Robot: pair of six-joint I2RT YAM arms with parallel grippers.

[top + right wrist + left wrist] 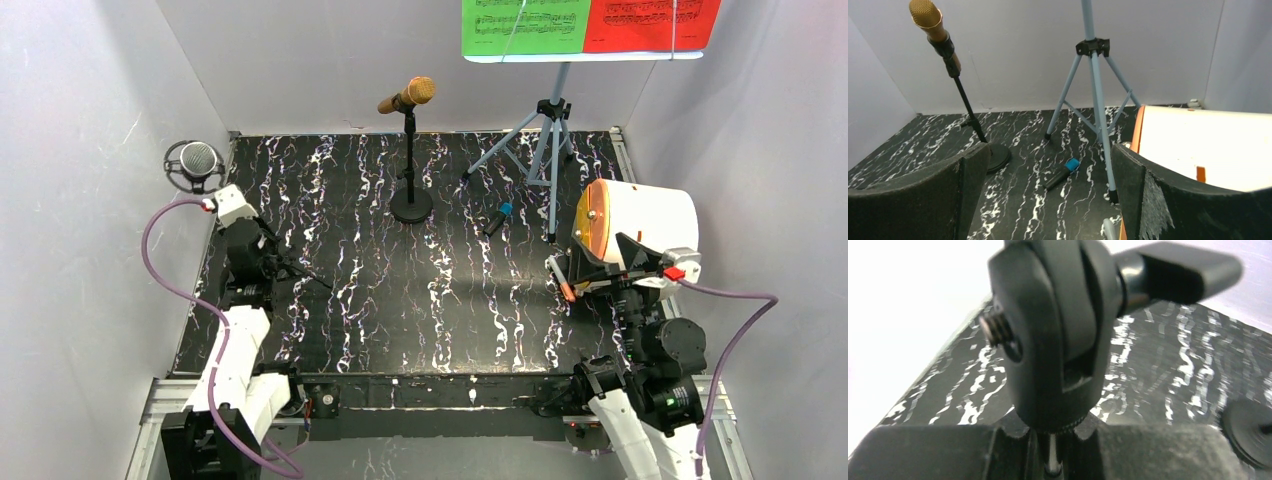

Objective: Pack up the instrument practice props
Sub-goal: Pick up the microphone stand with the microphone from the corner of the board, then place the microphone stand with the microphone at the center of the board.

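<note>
Status: left gripper [1052, 460] is clamped narrow on the rod of a thin black mic mount [1058, 330], right under its swivel clip head, with the screw stud and thumb knob above the pads. This is at the left side of the table [330, 330], well apart from the other props. The rod is thin and the head looks top-heavy, so I'd expect it to pivot in the pads: lift slowly, no wrist flicks. I can't tell where the mount's base is, so confirm it clears the table before traversing. Meanwhile the right gripper [1048, 150] stands wide, holding nothing, just beside the white drum [650, 215], which lies on its side at the right with its orange end [590, 220] facing centre. Route along the near side, clear of the gold microphone [408, 96] upright on its stand and the music rack [545, 140] carrying the score sheets [522, 28]. A small black stick with a blue end [497, 218] lies on the table between those two.
</note>
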